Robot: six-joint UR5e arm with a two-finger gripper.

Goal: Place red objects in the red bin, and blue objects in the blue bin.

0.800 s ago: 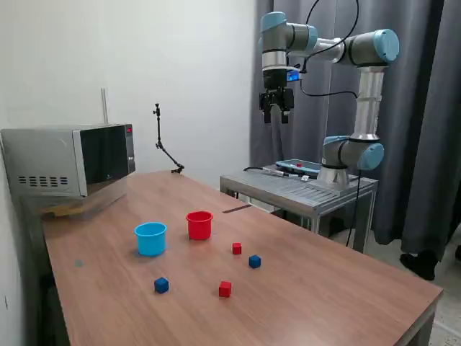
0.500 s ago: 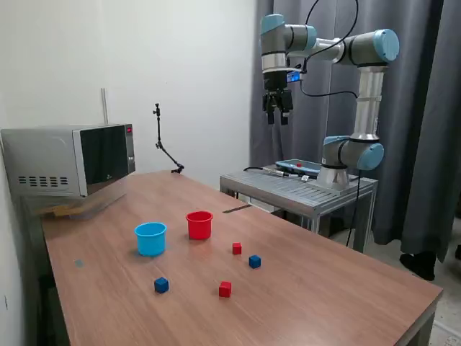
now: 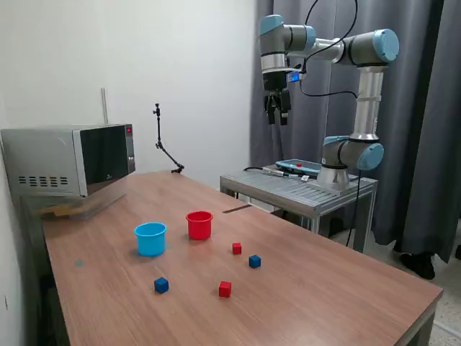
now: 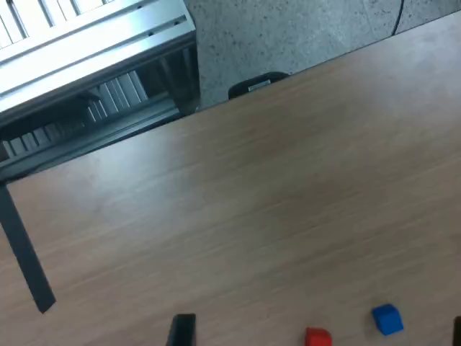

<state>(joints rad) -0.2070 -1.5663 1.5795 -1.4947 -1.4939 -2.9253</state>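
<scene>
No legible text, brand, number or sign can be read in either view. A small red mark is seen at the upper corner of the microwave (image 3: pixel 68 162) door, and a lit blue panel on the arm's wrist, but nothing on them can be read.

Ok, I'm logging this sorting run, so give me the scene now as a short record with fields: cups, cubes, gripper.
red cup: small round red plastic cup, upright on the wooden table, empty as far as visible
blue cup: light-blue plastic cup, at the exterior view's left of the red one
red cubes: two, loose on the table
blue cubes: two, loose on the table
gripper: high above the table, holding nothing
sorted: none yet
</scene>
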